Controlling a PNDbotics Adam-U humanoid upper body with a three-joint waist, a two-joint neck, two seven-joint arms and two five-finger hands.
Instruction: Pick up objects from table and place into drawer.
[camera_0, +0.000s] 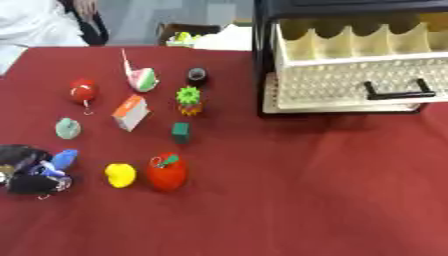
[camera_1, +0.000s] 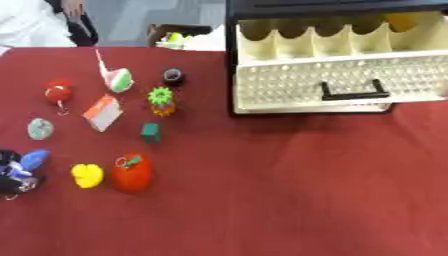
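Several small toys lie on the left half of the red table (camera_0: 289, 200): a red ball (camera_0: 82, 91), a green, red and white piece (camera_0: 143, 79), a black round thing (camera_0: 198, 75), a spiky green and orange toy (camera_0: 188, 100), an orange and white box (camera_0: 131, 112), a small green block (camera_0: 180, 132), a pale green round thing (camera_0: 67, 128), a yellow lump (camera_0: 120, 175) and a red fruit (camera_0: 167, 172). At the lower left edge my left hand (camera_0: 26, 172) has its fingers curled round a blue object (camera_0: 63, 159). The cream drawer (camera_0: 350, 82) stands pulled open at the upper right.
The drawer has a black handle (camera_0: 398, 91) and sits in a black cabinet (camera_0: 261, 60) at the table's back right. A person in white sits beyond the far left corner. Bare red cloth fills the right and front of the table.
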